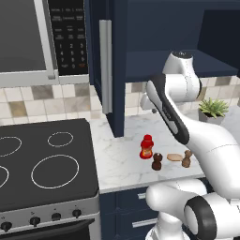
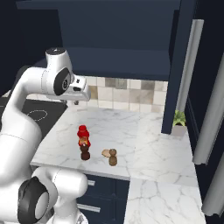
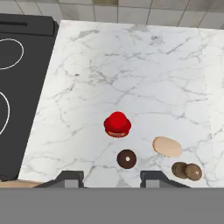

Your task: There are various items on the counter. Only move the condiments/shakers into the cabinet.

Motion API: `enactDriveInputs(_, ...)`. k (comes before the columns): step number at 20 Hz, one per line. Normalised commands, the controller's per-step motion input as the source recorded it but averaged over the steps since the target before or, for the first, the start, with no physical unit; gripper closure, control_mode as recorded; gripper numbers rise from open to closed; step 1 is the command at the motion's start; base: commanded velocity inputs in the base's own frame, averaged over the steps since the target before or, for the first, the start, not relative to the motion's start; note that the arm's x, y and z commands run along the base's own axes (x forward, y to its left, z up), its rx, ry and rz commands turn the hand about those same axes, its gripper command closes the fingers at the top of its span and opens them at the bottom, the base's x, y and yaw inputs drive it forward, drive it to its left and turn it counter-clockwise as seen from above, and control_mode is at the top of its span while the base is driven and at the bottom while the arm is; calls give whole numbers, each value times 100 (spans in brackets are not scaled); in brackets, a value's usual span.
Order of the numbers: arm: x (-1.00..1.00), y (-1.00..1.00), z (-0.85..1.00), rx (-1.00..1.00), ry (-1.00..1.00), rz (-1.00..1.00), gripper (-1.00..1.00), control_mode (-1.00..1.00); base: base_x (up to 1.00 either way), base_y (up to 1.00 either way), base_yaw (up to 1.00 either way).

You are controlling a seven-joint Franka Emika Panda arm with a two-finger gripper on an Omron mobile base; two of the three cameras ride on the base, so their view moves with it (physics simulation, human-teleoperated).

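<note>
End effector hangs above the front-edge cluster, nothing picked yet.

Low in the hand view its dark fingertips stand spread and empty. Just above them sits the dark pepper mill, with the red squeeze bottle beyond at frame centre and the tan shaker lower right, beside the food disc. All rest on the marble surface. The cabinet stands open, upper frame. Next, I judge: descend over one shaker, close, lift to the shelf.
</note>
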Motion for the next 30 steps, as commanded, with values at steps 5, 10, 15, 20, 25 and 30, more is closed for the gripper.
enactDriveInputs(5, 0, 0, 0, 0, -3, 0, -100, -100, 0, 0, 0)
enactDriveInputs(10, -41, -2, -30, 1, 0, -1, -100, -100, 0, 0, 0)
enactDriveInputs(15, -61, -6, -83, 1, 0, -4, -100, -100, 0, 0, 0)
enactDriveInputs(20, -37, -2, -100, 0, 5, -3, -100, -100, 0, 0, 0)
enactDriveInputs(25, -19, -12, -86, -1, -2, -3, -100, -100, 0, 0, 0)
enactDriveInputs(30, 7, -7, -22, 0, -4, 0, -100, -100, 0, 0, 0)
